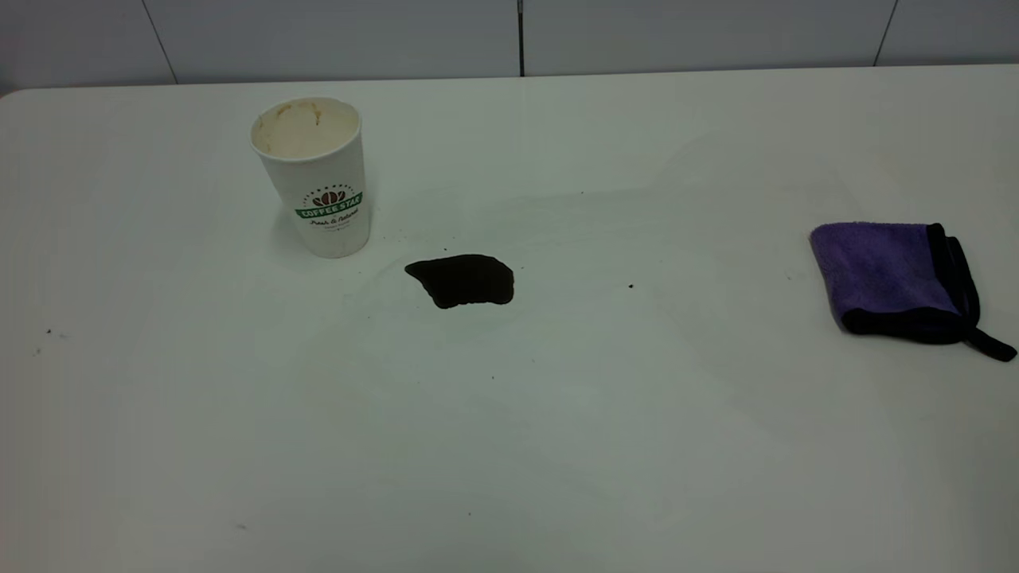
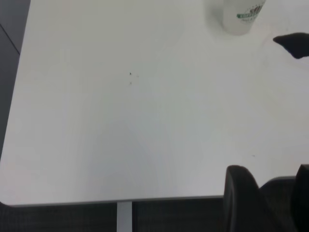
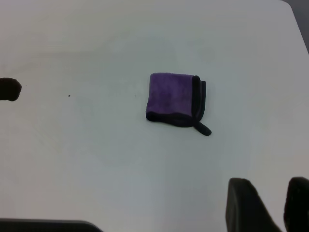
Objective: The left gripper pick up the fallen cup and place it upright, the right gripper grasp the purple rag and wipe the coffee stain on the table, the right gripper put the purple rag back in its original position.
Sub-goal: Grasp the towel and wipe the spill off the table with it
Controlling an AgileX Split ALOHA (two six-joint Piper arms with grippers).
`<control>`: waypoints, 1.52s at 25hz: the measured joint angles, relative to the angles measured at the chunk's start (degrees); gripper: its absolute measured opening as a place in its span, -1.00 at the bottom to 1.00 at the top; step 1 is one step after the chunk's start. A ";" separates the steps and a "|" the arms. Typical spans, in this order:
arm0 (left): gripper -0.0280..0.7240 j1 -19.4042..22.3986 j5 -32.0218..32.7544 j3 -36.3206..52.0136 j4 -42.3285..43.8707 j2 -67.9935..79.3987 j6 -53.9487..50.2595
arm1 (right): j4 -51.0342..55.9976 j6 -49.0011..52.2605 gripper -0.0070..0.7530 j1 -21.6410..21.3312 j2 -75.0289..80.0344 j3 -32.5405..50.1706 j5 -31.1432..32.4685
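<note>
Both grippers, left [image 2: 270, 193] and right [image 3: 270, 203], parted, empty, above smooth white bench [image 1: 557, 438]. Paper cup [image 1: 314, 177] upright at ten o'clock; glossy irregular stain [image 1: 463, 280] central; fluffy folded purple rag [image 1: 899, 278] at three o'clock.

1 cup [image 1: 314, 179], 1 purple rag [image 1: 896, 280], 1 coffee stain [image 1: 463, 280], 1 table [image 1: 557, 438], few tiny specks [image 1: 630, 286].

White green-bannered cup [image 1: 314, 177]; purple black-edged rag [image 1: 896, 278]; near-black stain [image 1: 463, 280]
</note>
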 joint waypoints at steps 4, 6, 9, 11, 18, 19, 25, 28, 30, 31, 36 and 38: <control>-0.17 0.00 -0.06 0.00 0.00 -0.22 0.00 | 0.00 0.00 -0.35 0.00 0.00 0.00 0.00; -0.17 0.00 -0.13 0.00 0.00 -0.22 0.00 | 0.00 0.00 -0.35 0.00 0.00 0.00 0.00; -0.17 0.00 -0.15 0.00 0.00 -0.22 0.00 | 0.00 0.00 -0.35 0.00 0.00 0.00 0.00; -0.17 0.00 -0.20 0.00 0.00 -0.22 0.00 | 0.00 0.00 -0.35 0.00 0.00 0.00 0.00; -0.17 0.00 -0.19 0.00 0.00 -0.22 0.00 | 0.00 0.00 -0.35 0.00 0.00 0.00 0.00; -0.17 0.00 -0.19 0.00 0.00 -0.22 0.00 | 0.00 0.00 -0.35 0.00 0.00 0.00 0.00; -0.17 0.00 -0.19 0.00 0.00 -0.22 0.00 | 0.00 0.00 -0.35 0.00 0.00 0.00 0.00; -0.17 0.00 -0.19 0.00 0.00 -0.22 0.00 | -0.31 0.00 -0.35 0.00 0.00 0.00 0.00; -0.17 0.00 -0.19 0.00 0.00 -0.22 0.00 | -1.31 0.00 -0.35 0.00 0.00 0.00 0.00; -0.17 0.00 -0.19 0.00 0.00 -0.22 0.00 | -2.05 0.00 -0.35 0.00 0.18 0.00 0.00; -0.17 0.00 -0.19 0.00 0.00 -0.22 0.00 | -7.76 1.06 -0.27 0.00 10.59 -2.44 -2.34; -0.17 0.00 -0.19 0.00 0.00 -0.22 0.00 | -8.40 2.36 -0.15 0.00 18.98 -5.15 -5.24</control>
